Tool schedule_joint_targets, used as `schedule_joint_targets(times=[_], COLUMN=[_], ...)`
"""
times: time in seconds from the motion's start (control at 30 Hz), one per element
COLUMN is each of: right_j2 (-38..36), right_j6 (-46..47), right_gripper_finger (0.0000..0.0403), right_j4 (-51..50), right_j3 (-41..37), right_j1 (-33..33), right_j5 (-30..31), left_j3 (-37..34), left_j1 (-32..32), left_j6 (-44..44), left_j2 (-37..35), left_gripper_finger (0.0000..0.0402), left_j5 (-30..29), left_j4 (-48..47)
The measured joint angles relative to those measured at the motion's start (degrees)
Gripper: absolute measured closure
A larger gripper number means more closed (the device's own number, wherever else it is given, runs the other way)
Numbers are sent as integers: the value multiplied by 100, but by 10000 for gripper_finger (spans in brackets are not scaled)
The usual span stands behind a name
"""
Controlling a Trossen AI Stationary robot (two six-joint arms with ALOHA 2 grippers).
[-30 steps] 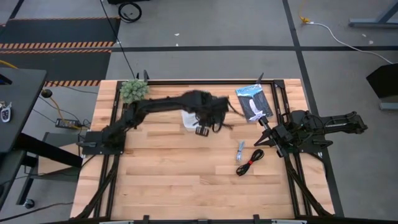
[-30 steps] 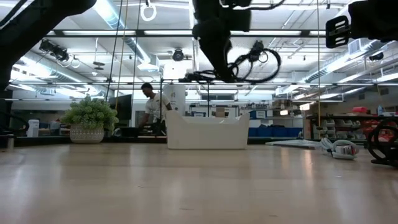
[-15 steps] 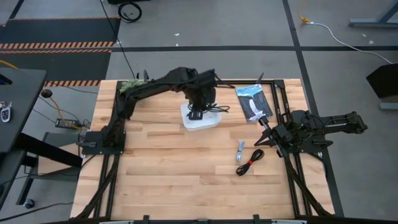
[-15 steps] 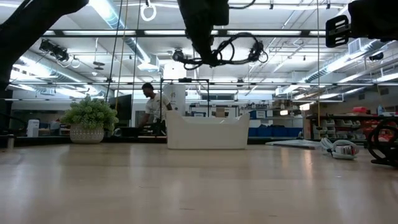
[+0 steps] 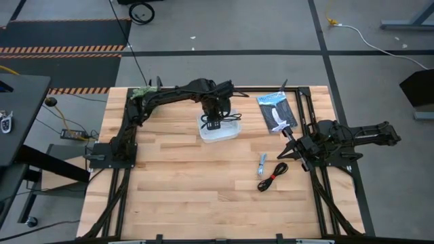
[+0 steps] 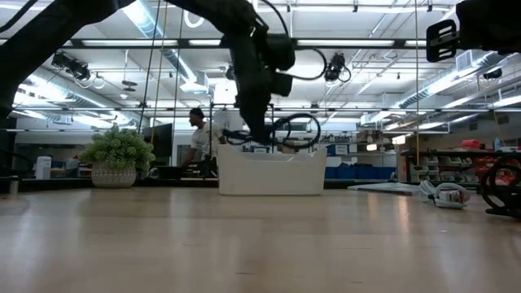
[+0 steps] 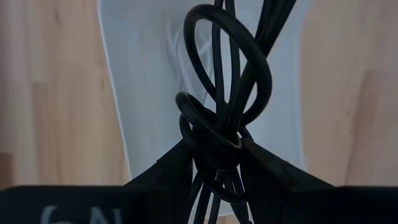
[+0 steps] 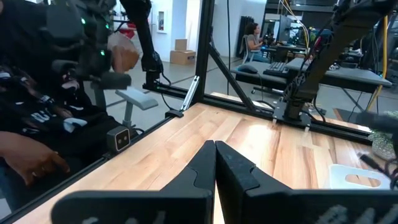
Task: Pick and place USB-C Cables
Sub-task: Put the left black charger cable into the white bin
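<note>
A: Left gripper (image 5: 213,125) is right over the white bin (image 5: 227,133), fingers pinched on the black cable (image 7: 227,118).

B: Where does the cable hang against the fingers?

A: In the left wrist view its loops bunch between the two dark fingers (image 7: 177,165) and fan out past the tips, over the bin's pale inside. In the low view the coil (image 6: 295,132) dangles at the bin's top edge (image 6: 269,156), part of it dipping behind the rim.

B: Touching the bin floor?

A: Can't tell; the wall hides that.

B: And the right gripper (image 5: 289,139)?

A: Parked at the right edge of the table (image 5: 176,183), fingers pressed together, as the right wrist view (image 8: 215,163) shows. It holds nothing.

B: The other cables?

A: Two lie on the wood just left of the right gripper: the short blue-grey cable (image 5: 262,165), and the black cable with red tie (image 5: 272,177) beside it, toward the front. Both well apart from the bin. I can't make out a white one.

B: Anything else up there?

A: A dark packet (image 5: 276,112) with white print at the back right, a plant (image 5: 140,95) at the back left corner.
</note>
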Motion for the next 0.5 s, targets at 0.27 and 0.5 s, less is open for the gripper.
schedule_joint_targets(times=[0.27,0.5], right_j2=[0,1], right_j6=[2,2], right_gripper_finger=[387,387], right_j4=[0,0], right_j3=[0,0], right_j1=[0,0], right_j5=[0,2], left_j3=[-809,-1365], left_j1=[48,45], left_j6=[-162,-167], left_j2=[0,-28], left_gripper_finger=[276,276], left_j5=[-64,-259], left_j4=[856,1528])
